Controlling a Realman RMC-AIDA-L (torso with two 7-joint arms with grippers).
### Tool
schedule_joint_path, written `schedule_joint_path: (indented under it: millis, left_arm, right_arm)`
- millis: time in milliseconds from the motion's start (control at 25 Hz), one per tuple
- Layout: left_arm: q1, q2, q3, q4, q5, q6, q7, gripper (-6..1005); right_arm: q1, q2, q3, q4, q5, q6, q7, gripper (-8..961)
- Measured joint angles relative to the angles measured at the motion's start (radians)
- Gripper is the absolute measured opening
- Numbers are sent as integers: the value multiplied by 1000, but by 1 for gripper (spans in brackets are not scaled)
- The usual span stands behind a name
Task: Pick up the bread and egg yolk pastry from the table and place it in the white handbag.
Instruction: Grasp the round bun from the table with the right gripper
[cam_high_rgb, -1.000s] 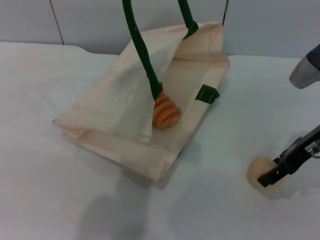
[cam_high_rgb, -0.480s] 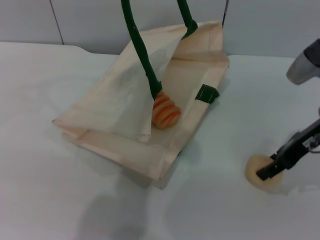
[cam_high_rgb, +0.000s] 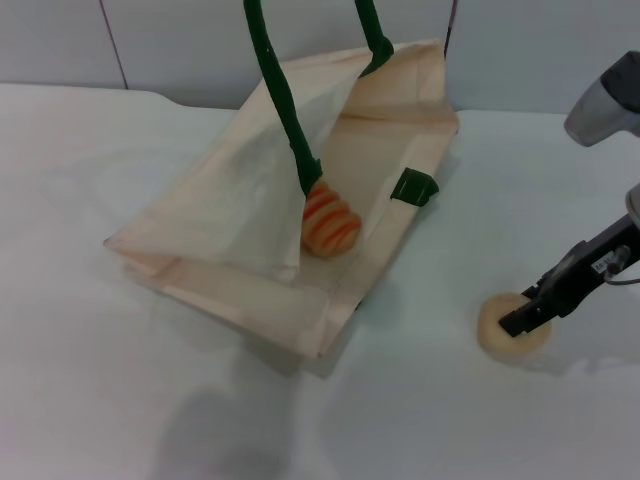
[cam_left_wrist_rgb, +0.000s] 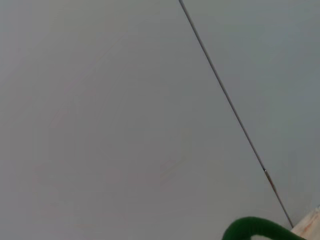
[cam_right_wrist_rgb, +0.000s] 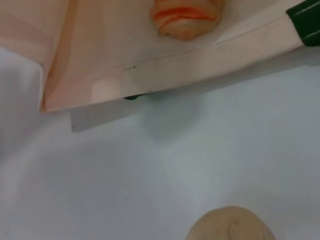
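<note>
The white handbag (cam_high_rgb: 225, 215) lies tilted open on the table, and its two dark green handles (cam_high_rgb: 283, 105) are pulled up past the top of the head view. The orange-striped bread (cam_high_rgb: 331, 222) lies inside the bag's mouth; it also shows in the right wrist view (cam_right_wrist_rgb: 186, 17). My right gripper (cam_high_rgb: 520, 320) is closing on the egg yolk pastry (cam_high_rgb: 503, 335), right of the bag and just above the table. The pastry shows at the edge of the right wrist view (cam_right_wrist_rgb: 231, 226). My left gripper is out of view; its wrist view shows only a green handle (cam_left_wrist_rgb: 255, 229).
The white table (cam_high_rgb: 120, 400) stretches to the left and front of the bag. A grey wall (cam_high_rgb: 180, 40) stands behind the table. A green handle tab (cam_high_rgb: 414, 187) sits on the bag's right side. The bag's near rim (cam_right_wrist_rgb: 165, 67) lies between pastry and bread.
My right gripper has moved left and away from the front edge, toward the bag, and the pastry has moved with it. The bag and the bread have stayed put.
</note>
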Motion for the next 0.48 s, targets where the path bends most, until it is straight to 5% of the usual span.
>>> schedule_joint_path:
  millis: [480]
  left_arm:
    - [3, 0, 1, 0, -7, 12, 0, 177]
  right_arm:
    - [46, -1, 0, 55, 91, -21, -35, 498]
